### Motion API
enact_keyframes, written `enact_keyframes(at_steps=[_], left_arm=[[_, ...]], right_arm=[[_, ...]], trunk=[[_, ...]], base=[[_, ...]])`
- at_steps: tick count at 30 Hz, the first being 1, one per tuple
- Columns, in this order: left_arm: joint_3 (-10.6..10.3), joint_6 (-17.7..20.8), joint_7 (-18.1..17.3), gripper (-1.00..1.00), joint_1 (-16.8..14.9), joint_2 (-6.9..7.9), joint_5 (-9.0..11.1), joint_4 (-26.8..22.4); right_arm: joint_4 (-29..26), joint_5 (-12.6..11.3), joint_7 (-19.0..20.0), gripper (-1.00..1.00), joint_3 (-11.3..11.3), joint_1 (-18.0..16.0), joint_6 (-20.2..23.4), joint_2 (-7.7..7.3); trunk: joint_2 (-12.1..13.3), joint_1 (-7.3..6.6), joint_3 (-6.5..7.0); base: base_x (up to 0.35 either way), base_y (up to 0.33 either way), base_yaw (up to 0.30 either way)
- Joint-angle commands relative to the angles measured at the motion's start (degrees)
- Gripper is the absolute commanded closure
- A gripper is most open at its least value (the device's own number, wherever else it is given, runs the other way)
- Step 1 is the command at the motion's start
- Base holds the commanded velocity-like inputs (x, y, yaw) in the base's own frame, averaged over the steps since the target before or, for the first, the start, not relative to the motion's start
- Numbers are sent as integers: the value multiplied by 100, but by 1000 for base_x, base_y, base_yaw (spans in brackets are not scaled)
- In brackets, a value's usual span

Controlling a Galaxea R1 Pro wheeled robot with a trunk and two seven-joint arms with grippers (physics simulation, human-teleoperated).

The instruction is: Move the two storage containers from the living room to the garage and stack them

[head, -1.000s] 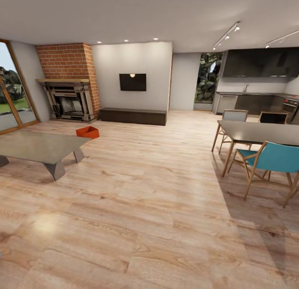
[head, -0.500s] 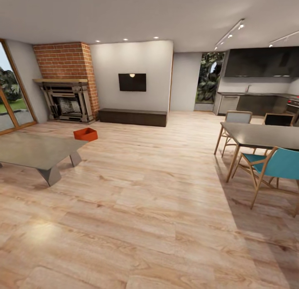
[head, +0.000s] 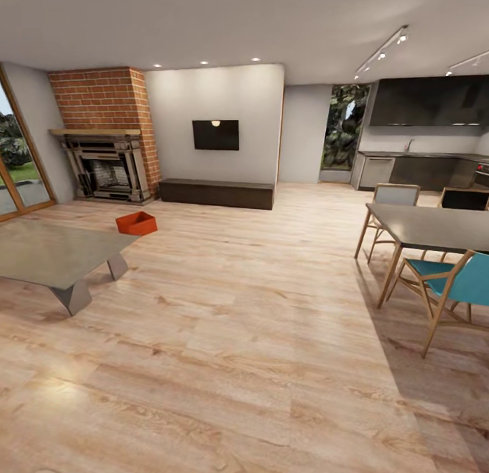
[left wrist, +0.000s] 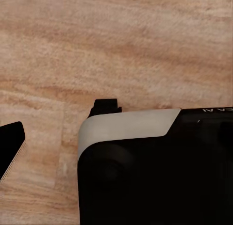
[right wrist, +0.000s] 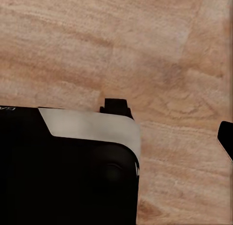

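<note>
Looking across the living room, we are seeing one storage container (head: 136,222) sitting on the wood-plank floor (head: 258,310) just beyond the grey low table (head: 54,252), near the brick fireplace (head: 109,164). It probably handles light and stiff; we are favouring its thin long walls. How far our grippers are open, we cannot tell.

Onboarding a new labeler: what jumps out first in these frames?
The orange-red storage container stands out, sitting on the light wood-plank floor just beyond the grey low table, in front of the red brick fireplace. A dark dining table with a teal chair takes the right side, the kitchen behind it. Both wrist views look down on wood planks past the robot's black-and-white body.
</note>
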Motion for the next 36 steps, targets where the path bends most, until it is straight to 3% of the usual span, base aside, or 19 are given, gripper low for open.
enact_keyframes(at_steps=[1,36], left_arm=[[-5,-20,24,-100,-4,-1,-22,7],[-5,-19,24,-100,-4,-1,-20,7]], right_arm=[[17,-48,-5,-100,48,-6,-19,3],[17,-56,-7,-100,48,-11,-12,13]], trunk=[[-3,3,-6],[-3,3,-6]], base=[[322,0,0],[322,0,0]])
